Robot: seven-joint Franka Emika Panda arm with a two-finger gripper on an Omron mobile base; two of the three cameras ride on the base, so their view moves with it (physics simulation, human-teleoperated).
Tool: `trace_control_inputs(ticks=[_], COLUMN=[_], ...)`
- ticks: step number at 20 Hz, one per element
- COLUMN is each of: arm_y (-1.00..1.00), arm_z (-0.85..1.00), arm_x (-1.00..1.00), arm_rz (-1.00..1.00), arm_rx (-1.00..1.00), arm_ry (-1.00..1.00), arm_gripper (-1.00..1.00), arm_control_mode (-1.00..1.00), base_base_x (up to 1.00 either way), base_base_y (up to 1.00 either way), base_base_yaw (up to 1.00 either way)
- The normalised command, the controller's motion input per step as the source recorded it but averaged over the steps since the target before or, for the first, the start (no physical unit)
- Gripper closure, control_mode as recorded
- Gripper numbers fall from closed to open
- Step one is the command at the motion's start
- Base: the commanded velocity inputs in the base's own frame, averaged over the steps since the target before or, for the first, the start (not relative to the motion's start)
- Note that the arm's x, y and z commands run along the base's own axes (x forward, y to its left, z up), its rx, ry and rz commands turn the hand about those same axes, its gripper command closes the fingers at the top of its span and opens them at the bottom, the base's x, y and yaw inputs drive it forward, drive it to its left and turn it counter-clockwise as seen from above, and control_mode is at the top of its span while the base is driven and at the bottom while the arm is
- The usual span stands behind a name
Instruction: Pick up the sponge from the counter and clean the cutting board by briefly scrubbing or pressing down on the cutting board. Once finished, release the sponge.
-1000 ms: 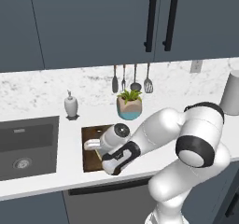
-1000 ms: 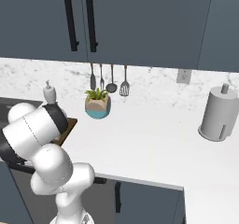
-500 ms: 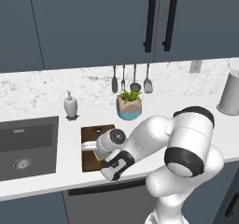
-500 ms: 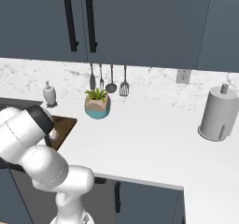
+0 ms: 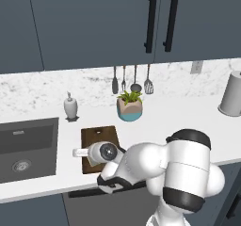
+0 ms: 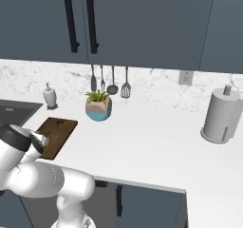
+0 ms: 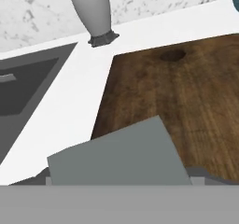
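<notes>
Hand view showed the dark sink [image 7: 28,90] at left, white surface [image 7: 70,111] beside it, a grey-green sponge [image 7: 116,155] at lower centre over the cutting board [image 7: 186,101]. The jaws had it pinched. Sponge likely light, soft, best gripped across short sides.

My arm [image 5: 141,166] has swung further left and lower over the board [image 5: 100,145]; elbow now sits nearer the counter's [image 5: 188,117] front edge.
</notes>
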Motion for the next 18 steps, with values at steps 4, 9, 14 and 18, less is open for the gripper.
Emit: trace_control_inputs(ticks=[4, 9, 14, 18], arm_y=[0.0, 0.0, 0.0, -0.15], arm_z=[0.0, 0.0, 0.0, -0.05], arm_x=[0.03, 0.23, 0.38, 0.46], arm_rz=[-0.03, 0.0, 0.0, 0.0], arm_rx=[0.03, 0.01, 0.02, 0.0], arm_ry=[-0.02, -0.02, 0.0, 0.0], arm_gripper=[1.0, 1.0, 1.0, 1.0], arm_control_mode=[-1.0, -1.0, -1.0, -1.0], base_base_x=[0.0, 0.0, 0.0, 0.0], base_base_y=[0.0, 0.0, 0.0, 0.0], base_base_yaw=[0.0, 0.0, 0.0, 0.0])
